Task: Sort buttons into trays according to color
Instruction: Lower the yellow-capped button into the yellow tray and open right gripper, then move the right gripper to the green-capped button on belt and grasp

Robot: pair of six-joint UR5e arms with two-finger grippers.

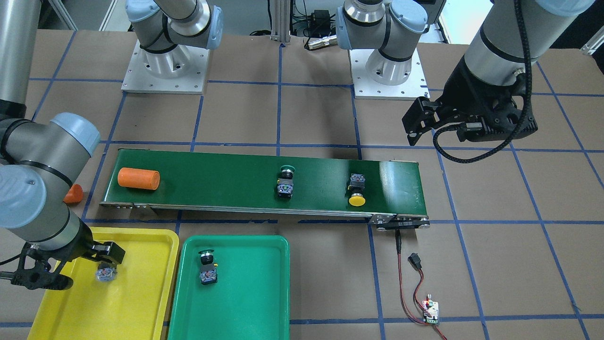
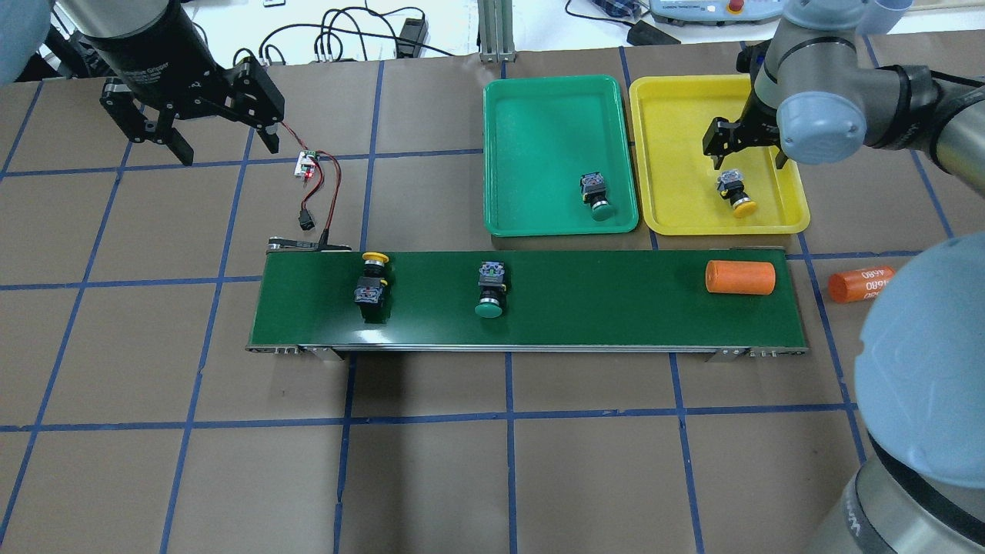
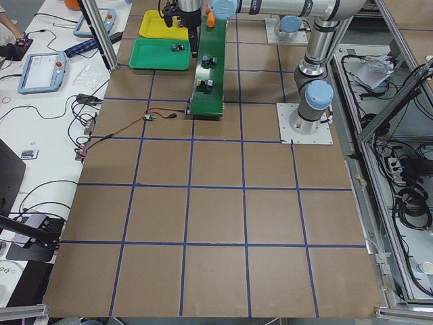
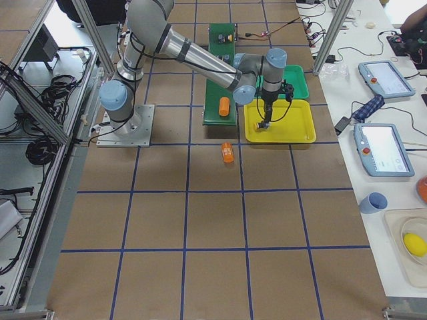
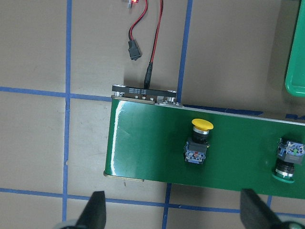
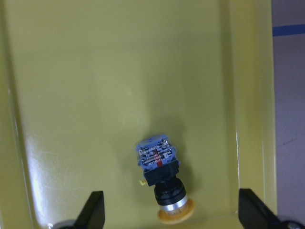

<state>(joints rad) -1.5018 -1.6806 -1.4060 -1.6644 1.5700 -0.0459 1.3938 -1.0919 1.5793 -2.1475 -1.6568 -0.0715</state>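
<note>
Right hand spread wide, hangs over yellow tray. I see yellow button lying on its side in that tray below the hand, untouched, cap toward belt-side rim. Green tray just beside holds green button. On conveyor belt: second yellow button, second green button, orange cylinder, all apart. Another cylinder lies on table off belt's end. Left hand spread, empty, above table past belt's other end.
</note>
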